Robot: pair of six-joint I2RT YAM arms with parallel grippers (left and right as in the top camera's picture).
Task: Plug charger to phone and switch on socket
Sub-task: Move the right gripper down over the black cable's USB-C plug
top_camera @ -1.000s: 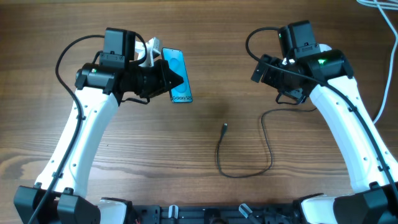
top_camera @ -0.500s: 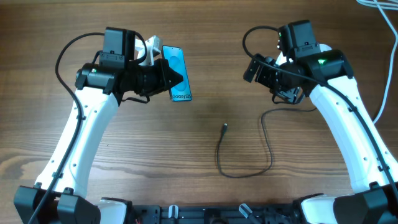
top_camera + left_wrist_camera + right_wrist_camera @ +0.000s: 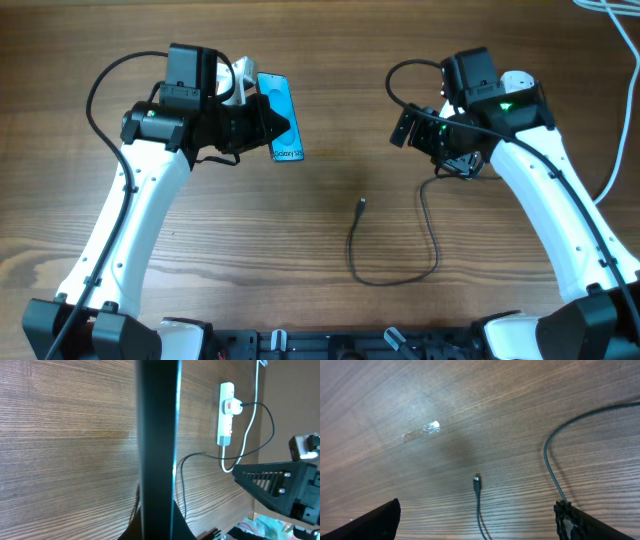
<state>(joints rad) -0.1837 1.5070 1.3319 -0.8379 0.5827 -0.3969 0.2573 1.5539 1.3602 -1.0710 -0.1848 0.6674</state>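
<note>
The step in hand is judged to be the fetching of the charger, as nothing is plugged into the phone yet. The phone (image 3: pixel 281 97) is gripped at its edge by the closed left claw (image 3: pixel 268 122) and is held just left of the middle of the table (image 3: pixel 230 250), screen upward, seemingly lifted off the wood. The right claw (image 3: pixel 413 130) is wide open and empty, and it hangs above the table. The charger (image 3: pixel 361 206) lies free with its tip near the middle, well apart from the phone, and its cable curls in a loop back toward the right arm. For the next move, the right claw would have to be lowered over the tip and closed just behind the connector, so that the tip can be lined up with the phone's port. The socket (image 3: pixel 225 415) is seen only in the left wrist view, with its switch (image 3: pixel 227 407) red, but on or off cannot be read. In the overhead view it is almost wholly hidden by the right arm. The port is shown in no view. In the left wrist view the phone is only a dark edge-on band.
</note>
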